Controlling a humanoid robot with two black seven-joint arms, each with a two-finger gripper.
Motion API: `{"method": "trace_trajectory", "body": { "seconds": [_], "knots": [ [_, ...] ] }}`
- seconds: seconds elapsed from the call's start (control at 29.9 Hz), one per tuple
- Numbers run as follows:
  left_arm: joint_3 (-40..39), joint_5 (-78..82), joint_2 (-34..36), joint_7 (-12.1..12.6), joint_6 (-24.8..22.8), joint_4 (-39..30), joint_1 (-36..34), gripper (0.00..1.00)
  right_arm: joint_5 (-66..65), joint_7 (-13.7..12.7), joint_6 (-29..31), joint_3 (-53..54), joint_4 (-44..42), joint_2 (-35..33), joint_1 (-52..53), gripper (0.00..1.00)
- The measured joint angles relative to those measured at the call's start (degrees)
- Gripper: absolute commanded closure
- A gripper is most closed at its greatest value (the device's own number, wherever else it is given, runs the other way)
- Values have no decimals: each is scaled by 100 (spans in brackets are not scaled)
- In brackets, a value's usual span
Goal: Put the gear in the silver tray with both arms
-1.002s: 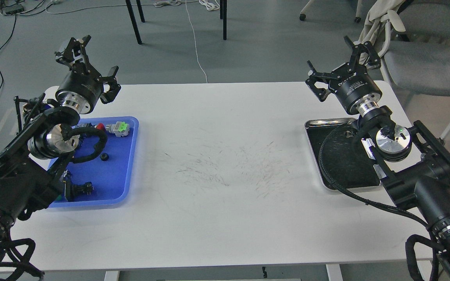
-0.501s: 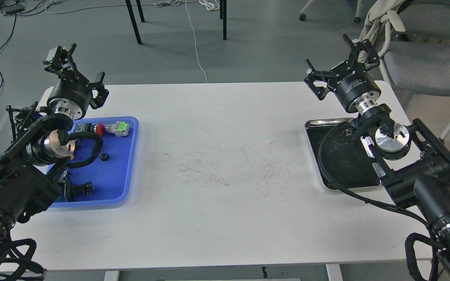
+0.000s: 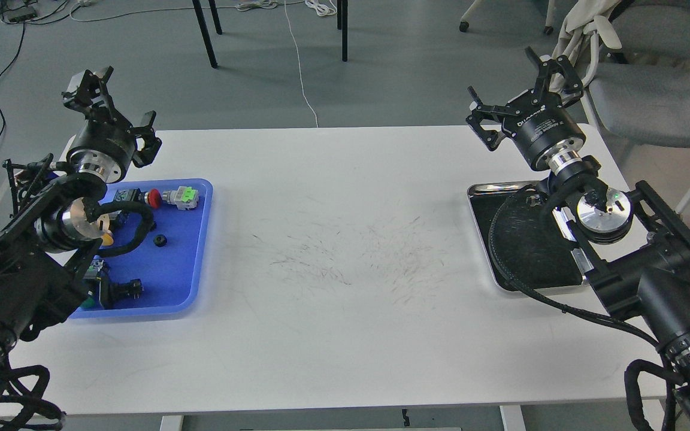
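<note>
Far left of frame: left arm comes up from lower left, its left claw (image 3: 114, 102) at upper left, raised over the desk's far-left corner, fingers spread wide apart w/ nothing between them. Just below it, at mid-left, the blue tray (image 3: 192, 272) sits flat on the white desk (image 3: 333, 335), partly covered by the arm. In the tray: a red-capped button part (image 3: 153, 197) and a grey connector w/ green top (image 3: 182, 197) side by side near the far rim; a small black gear (image 3: 160, 240) lying alone on bare blue floor approx mid-tray; a black plug-like part (image 3: 129, 289) near the front-left, half hidden by the arm. Centre of frame: bare desk w/ dark scuff marks (image 3: 351, 254). Right side: the silver tray (image 3: 481, 190) lies at mid-right near the desk's right edge, dark bottom showing, nothing visible inside it; right arm and its black cable cross over much of it. Upper right: right claw (image 3: 516, 81) held up above the tray's far end, fingers also spread wide, holding nothing. Gear and silver tray are well apart, at opposite ends of the desk.
</note>
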Motion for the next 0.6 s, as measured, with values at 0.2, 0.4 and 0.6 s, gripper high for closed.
{"method": "trace_trajectory", "body": {
  "seconds": [0.2, 0.4, 0.6],
  "knots": [
    [542, 26, 434, 17, -134, -39, -65, 2, 0, 1, -239, 34, 17, -152, 136, 0],
    [943, 241, 1051, 162, -196, -614, -166, 2, 0, 8, -302, -23, 12, -201, 248, 0],
    [1464, 1034, 2019, 466, 106, -1551, -172, 2, -4, 19, -300, -71, -13, -235, 254, 0]
  ]
}}
